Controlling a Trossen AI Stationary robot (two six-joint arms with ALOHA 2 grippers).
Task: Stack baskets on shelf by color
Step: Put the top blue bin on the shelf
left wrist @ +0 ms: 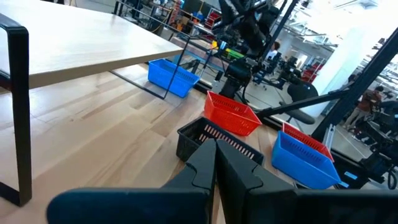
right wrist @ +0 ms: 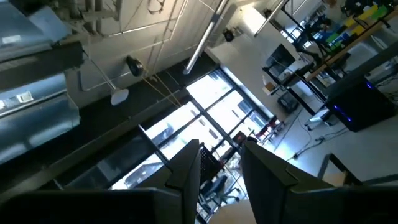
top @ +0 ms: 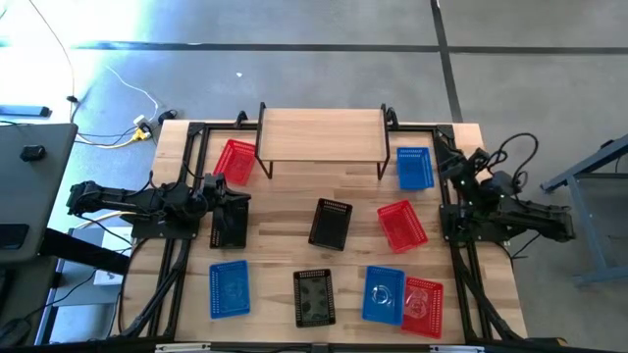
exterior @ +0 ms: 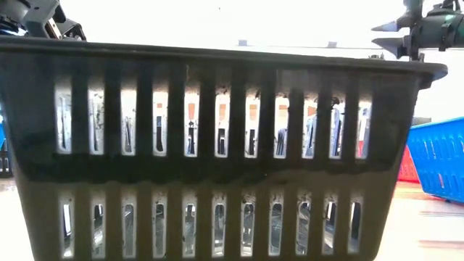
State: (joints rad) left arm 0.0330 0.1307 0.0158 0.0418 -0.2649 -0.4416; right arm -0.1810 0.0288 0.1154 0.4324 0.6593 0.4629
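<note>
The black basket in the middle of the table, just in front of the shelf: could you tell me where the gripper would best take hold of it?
The black basket sits mouth up and slightly turned, with clear table around it. Best is probably its thin top rim on a long side: come straight down from above, one finger inside and one outside the slotted wall. The left gripper, now shut, would have to open first.

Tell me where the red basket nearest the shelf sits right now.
In the high view, that red basket lies on the table's left side, beside the shelf's left legs, just beyond the left gripper.
</note>
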